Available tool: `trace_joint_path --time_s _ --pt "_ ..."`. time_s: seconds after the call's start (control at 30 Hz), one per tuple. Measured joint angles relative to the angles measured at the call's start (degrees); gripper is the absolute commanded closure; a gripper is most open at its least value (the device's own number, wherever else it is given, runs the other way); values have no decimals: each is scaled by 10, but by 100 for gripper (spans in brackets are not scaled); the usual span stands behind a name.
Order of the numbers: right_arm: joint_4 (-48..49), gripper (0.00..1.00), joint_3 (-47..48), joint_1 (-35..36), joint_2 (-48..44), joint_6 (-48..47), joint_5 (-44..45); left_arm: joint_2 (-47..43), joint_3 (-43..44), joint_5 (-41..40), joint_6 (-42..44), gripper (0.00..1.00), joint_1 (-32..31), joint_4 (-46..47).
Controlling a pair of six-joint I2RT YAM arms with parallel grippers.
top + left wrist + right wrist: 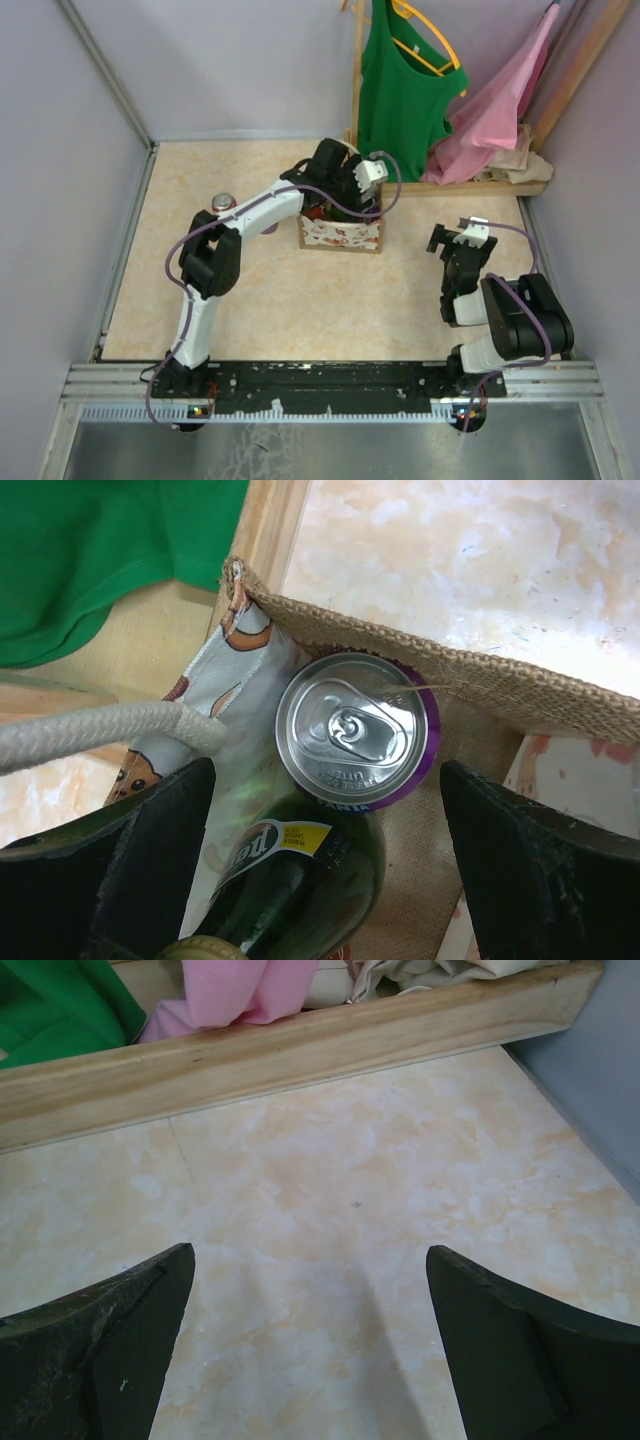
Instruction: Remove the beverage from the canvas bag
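Hovering over the bag [340, 236], the left tool [345, 188] was spread wide and held nothing. Bag stood upright on the table [270, 300], toward the back, just in front of the wooden rail [470, 187] of the clothes rack. Whether bag and rail touched, could not tell.

Left wrist view looked straight down into the open bag. A can [357, 730], silver top with pull tab unopened and purple rim, stood upright inside, close to the woven brown wall at the far corner. A green glass bottle [300, 865] sat just beside the can on the near side, yellow label showing and its cap at the bottom edge of the frame; the two looked to be touching. Both drinks were inside the bag. One pale rope handle [90, 730] ran off to the left from the patterned lining. The tool's dark fingers [150, 870] sat on either side of the drinks, clear of both.

Right tool [457, 240] was also spread wide, holding nothing, well apart from the bag on the right side of the table. Its wrist view showed only bare table between the fingers and the rail beyond.

A green top [400, 100] hung on the rack behind the bag, a pink garment [500, 110] draped to its right. A second can [222, 202] stood on the table left of the bag, beside the left arm.
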Motion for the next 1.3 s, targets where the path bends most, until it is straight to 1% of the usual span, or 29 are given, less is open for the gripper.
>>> trace_joint_path --time_s 0.23,0.73,1.13,1.3 --pt "0 1 0 0 0 0 0 7 8 -42 7 0 -14 2" --pt "0 1 0 0 0 0 0 -2 -2 -88 8 0 -23 2" --pt "0 1 0 0 0 0 0 -68 -10 -143 18 0 -24 1" --pt "0 1 0 0 0 0 0 -100 -10 -136 19 5 -24 10"
